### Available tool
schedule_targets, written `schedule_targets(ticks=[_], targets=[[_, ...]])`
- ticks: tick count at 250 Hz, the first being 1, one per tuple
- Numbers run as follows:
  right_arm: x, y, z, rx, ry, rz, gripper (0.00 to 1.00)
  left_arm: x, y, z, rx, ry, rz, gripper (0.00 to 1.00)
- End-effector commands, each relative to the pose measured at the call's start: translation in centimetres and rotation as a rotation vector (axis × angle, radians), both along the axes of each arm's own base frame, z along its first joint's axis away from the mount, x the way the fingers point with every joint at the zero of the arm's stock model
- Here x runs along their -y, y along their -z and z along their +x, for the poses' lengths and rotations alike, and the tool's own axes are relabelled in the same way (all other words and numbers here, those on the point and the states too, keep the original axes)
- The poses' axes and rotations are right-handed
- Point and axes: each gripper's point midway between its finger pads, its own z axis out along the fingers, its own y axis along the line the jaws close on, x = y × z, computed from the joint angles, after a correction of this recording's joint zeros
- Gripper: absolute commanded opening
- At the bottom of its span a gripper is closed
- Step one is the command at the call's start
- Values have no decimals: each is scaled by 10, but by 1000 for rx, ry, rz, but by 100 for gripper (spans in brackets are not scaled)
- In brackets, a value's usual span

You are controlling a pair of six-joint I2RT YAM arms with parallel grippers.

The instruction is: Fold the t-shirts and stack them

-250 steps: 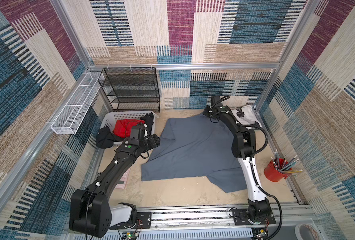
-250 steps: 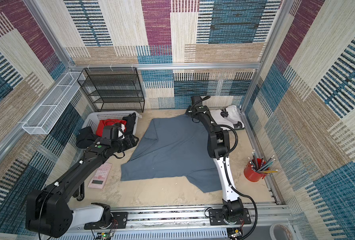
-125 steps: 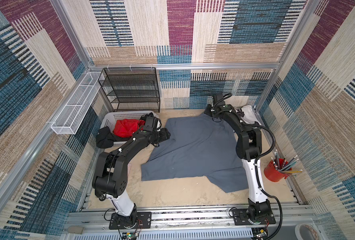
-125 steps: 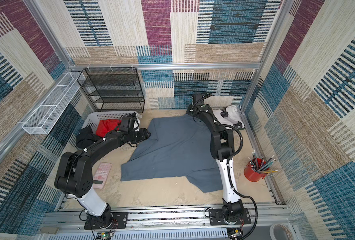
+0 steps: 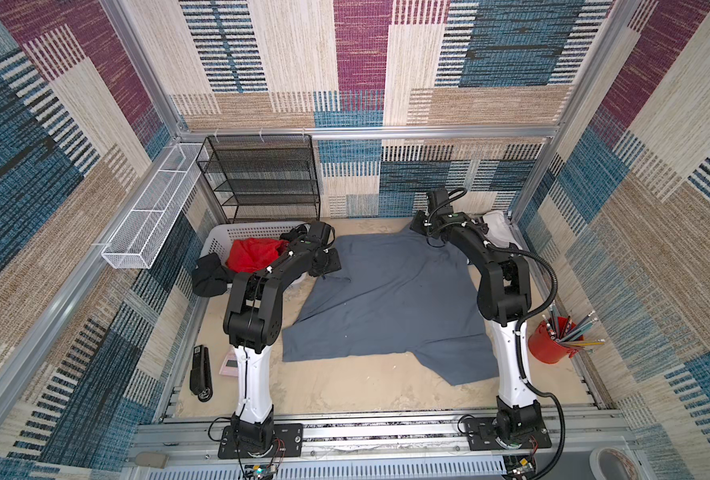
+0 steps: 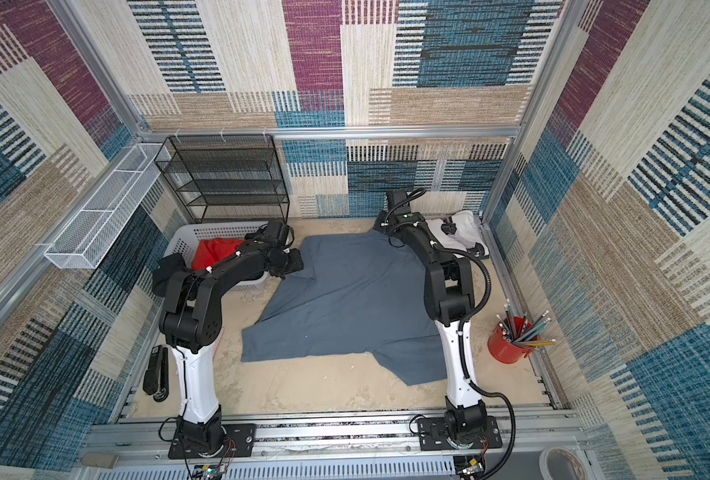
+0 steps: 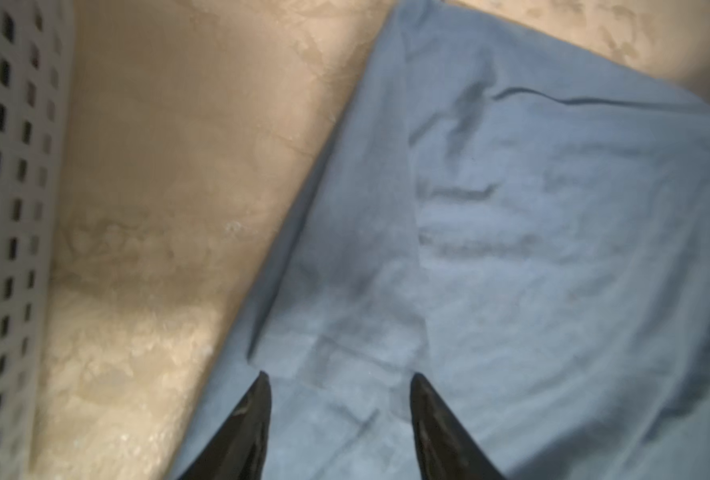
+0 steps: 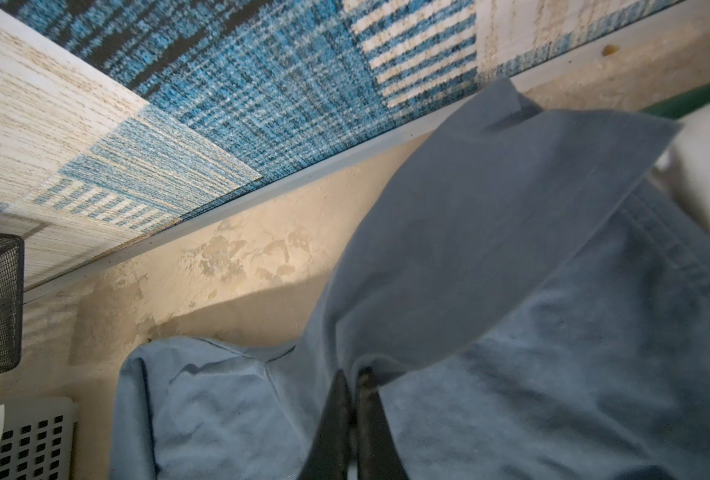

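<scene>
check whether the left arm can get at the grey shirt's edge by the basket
Probably yes: the left gripper hovers open right over the grey t-shirt near that edge, and only bare table lies between the edge and the basket. Nothing seems to block it.

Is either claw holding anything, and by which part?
The right claw pinches a fold of the grey t-shirt at its far right corner. The left claw is open, holding nothing.

Bare table strip lies open between the basket and the grey t-shirt.
</scene>
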Motion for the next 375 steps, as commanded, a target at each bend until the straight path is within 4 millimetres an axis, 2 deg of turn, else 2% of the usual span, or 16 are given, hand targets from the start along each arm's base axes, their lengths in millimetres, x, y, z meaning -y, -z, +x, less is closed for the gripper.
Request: schedule_targets(ticks=[1, 68, 143, 212, 272, 375], targets=[[-5, -14, 2, 44, -17, 24, 0, -7, 11, 4, -23, 17, 77, 53], [-11, -13, 0, 48, -36, 65, 0, -15, 29, 9, -63, 11, 147, 51], [-12, -7, -3, 29, -38, 73, 0, -19, 21, 12, -22, 6, 162, 51], [-11, -10, -4, 35, -37, 71, 0, -7, 36, 15, -51, 22, 105, 45], [-11, -8, -4, 32, -38, 73, 0, -8, 28, 16, -39, 21, 110, 36], [-12, -2, -7, 13, -41, 77, 0, -8, 13, 15, -24, 24, 105, 33]])
